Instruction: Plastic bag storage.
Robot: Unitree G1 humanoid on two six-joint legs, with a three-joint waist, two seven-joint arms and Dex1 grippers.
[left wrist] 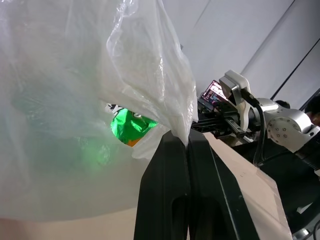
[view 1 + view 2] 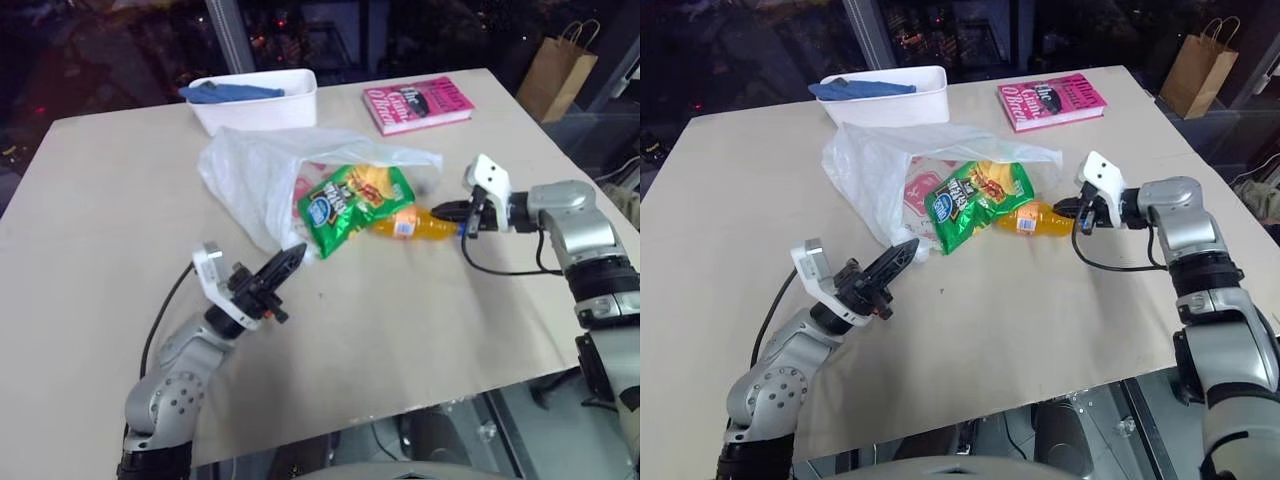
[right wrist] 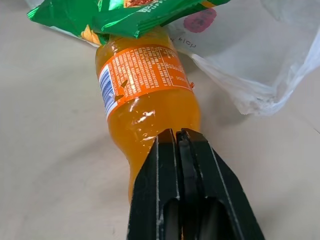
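Translucent white plastic bag (image 2: 255, 175) lies at centre frame on the table (image 2: 400, 330), its edge pinched in the left gripper (image 2: 292, 258). Right of it, the right gripper (image 2: 452, 212) is shut, its tips at the orange bottle (image 2: 405, 223), which lies under the green chips packet (image 2: 350, 205).

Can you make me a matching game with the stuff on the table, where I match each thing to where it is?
Things:
1. plastic bag
2. orange bottle
3. pink book
4. green chips packet

Places:
A. lying on its side, at the right gripper's shut tips
B. flat near the table's far edge
C. pinched at its edge by the shut left gripper
D. at the bag's mouth, lying over one end of the bottle

Pairs: 1-C, 2-A, 3-B, 4-D
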